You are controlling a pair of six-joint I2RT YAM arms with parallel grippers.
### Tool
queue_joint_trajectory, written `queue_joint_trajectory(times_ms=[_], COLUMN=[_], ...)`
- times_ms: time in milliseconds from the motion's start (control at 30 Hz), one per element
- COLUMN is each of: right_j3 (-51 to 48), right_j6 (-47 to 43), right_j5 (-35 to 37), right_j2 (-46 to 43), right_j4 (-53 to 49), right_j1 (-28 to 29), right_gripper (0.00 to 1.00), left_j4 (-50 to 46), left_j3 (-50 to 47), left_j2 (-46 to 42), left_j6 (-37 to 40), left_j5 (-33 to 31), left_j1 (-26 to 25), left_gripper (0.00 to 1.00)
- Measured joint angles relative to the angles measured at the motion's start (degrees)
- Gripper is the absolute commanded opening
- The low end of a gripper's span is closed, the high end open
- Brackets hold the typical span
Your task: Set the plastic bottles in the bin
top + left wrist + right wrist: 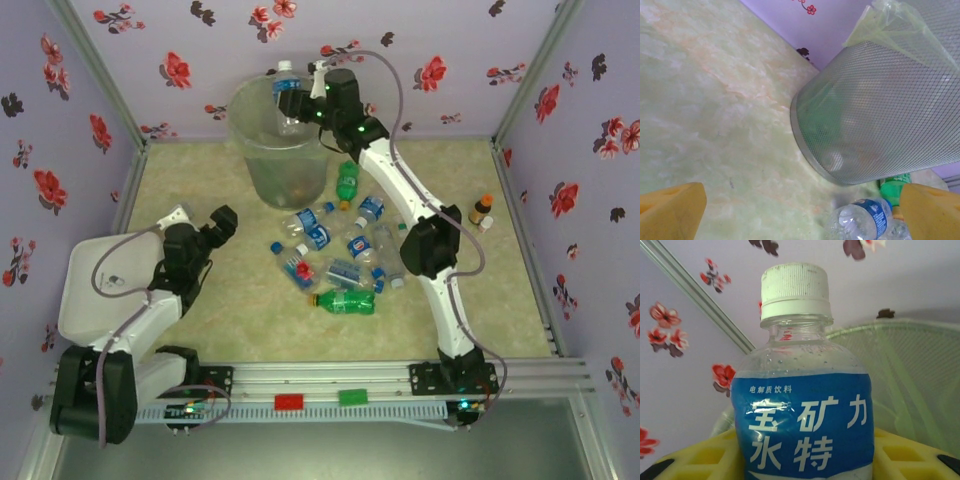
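Top external: R fingers (292,103) pinch a blue-label bottle (286,88), upright over the bin (262,165) mouth, at the far side of the counter (190,180). Right wrist: the bottle has a white cap & white characters on the label, w/ yellow pads either side. L fingers (224,220) are spread, empty, front-left of bin. Other bottles (345,262) lie heaped mid-counter, incl. green ones, near bin's right.

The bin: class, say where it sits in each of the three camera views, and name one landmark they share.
Top external: the bin stands upper centre, the held bottle over its rim.
Left wrist: right side, tilted.
Right wrist: right background, behind that bottle.
Shared landmark: the flowered purple wall.
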Motion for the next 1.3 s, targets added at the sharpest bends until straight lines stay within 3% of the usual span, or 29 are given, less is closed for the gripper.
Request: queue_joint_trajectory(times_ms=[167, 667, 800, 933, 1300], right_j3=[0.26, 1.44, -6.82, -17.92, -52.11], right_j6=[-2.27, -6.03, -7.50, -8.44, -9.38], right_j5=[0.98, 2.54, 3.69, 5.22, 16.76], right_j2=[0.85, -1.68, -10.38, -21.51, -44.41], right_j4=[-1.75, -4.28, -4.68, -2.93, -0.04], right_j1=[0.50, 0.50, 0.50, 0.50, -0.13], right_gripper=[0.77, 0.93, 0.99, 1.00, 1.00], left_j4=[-1.29, -1.81, -1.01, -0.13, 1.40], left_j3=[-0.04, -0.04, 0.00, 0.63, 14.19], left_j2=[-0.96, -0.96, -0.96, -0.48, 15.67], left_j6=[0.68, 1.97, 2.73, 3.30, 6.36], left_j5=[0.00, 2.43, 4.24, 5.03, 4.42], left_j1=[0.00, 0.02, -0.66, -3.72, -20.44], left_gripper=[1.00, 1.00, 1.00, 0.99, 0.94])
